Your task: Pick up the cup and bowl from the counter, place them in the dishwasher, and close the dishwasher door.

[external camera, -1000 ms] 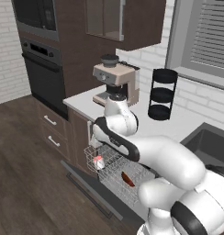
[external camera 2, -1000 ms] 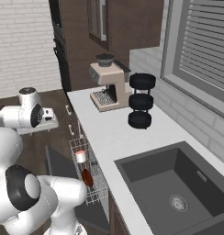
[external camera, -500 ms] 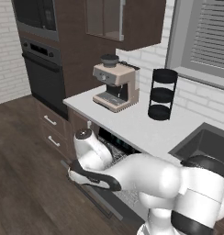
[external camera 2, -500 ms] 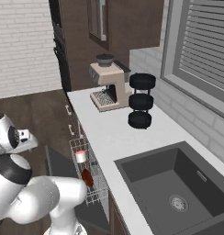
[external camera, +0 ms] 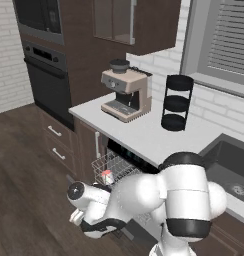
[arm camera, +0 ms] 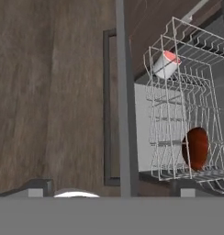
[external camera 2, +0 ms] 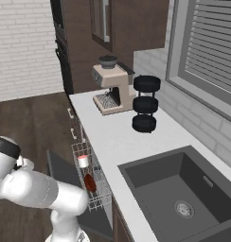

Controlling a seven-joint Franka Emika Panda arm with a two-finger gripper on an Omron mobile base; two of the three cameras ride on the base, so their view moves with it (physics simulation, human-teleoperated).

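Jaws: the gripper (external camera: 78, 216) hangs low over the floor, out beyond the free edge of the dishwasher door (arm camera: 124, 101); the jaws stand spread wide and hold nothing.
Door: the dishwasher door stands partly open at a slant, seen edge-on in the hand view, with its handle on the side away from the rack.
Rack: the white wire rack (arm camera: 187, 105) is pulled out over the door, well forward of the dishwasher (external camera: 125, 156).
Cup: the cup (arm camera: 166, 64) lies tilted in the rack, at the rack's end farthest from the door hinge as far as I can tell.
Bowl: the bowl (arm camera: 195, 148) stands on edge in the same rack, nearer the machine.
Bench: the bench (external camera 2: 122, 142) above the rack carries neither piece.
Stage: loading looks done; closing the door is what remains.
Risk, rack: lifting the door with the rack still out would likely jam the door against it and rattle the cup loose.
Risk, contact: open jaws coming up under the door edge could slip off the thin lip, or snag the handle.
Writing: no brand, label or lettering is readable anywhere.
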